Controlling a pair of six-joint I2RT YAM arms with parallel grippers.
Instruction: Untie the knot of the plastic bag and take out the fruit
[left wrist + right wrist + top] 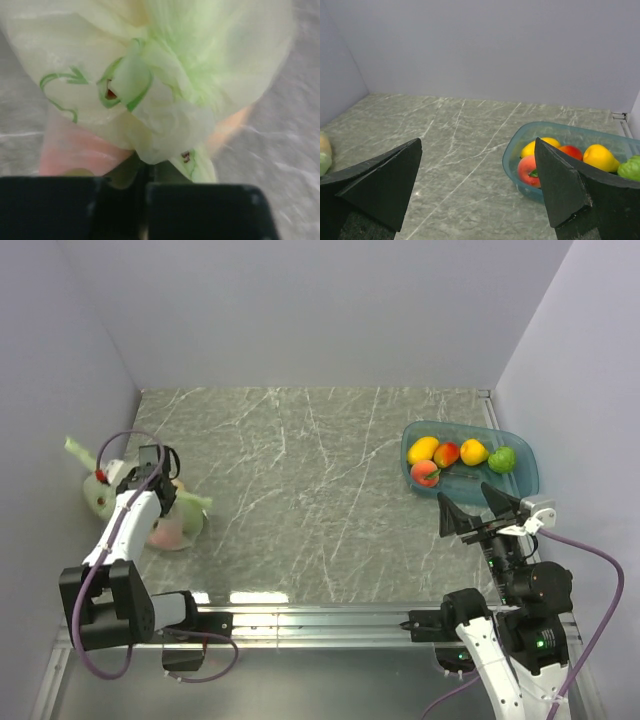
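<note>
The pale green plastic bag (178, 512) lies at the table's left side and fills the left wrist view (215, 60). Its knot (150, 95) is a twisted bunch of plastic in the middle of that view. A handle tail (78, 451) sticks out to the far left. Pink fruit (70, 152) shows dimly through the plastic, and I cannot tell which fruit it is. My left gripper (163, 492) is pressed against the bag, its jaws nearly together on a fold just below the knot (146, 172). My right gripper (478, 506) is open and empty above the table at the right (477, 145).
A blue tray (527, 478) stands at the right rear with a yellow mango (423, 450), a peach (425, 473) and other loose fruit in it. It also shows in the right wrist view (512, 150). Grey walls close in the left, back and right sides.
</note>
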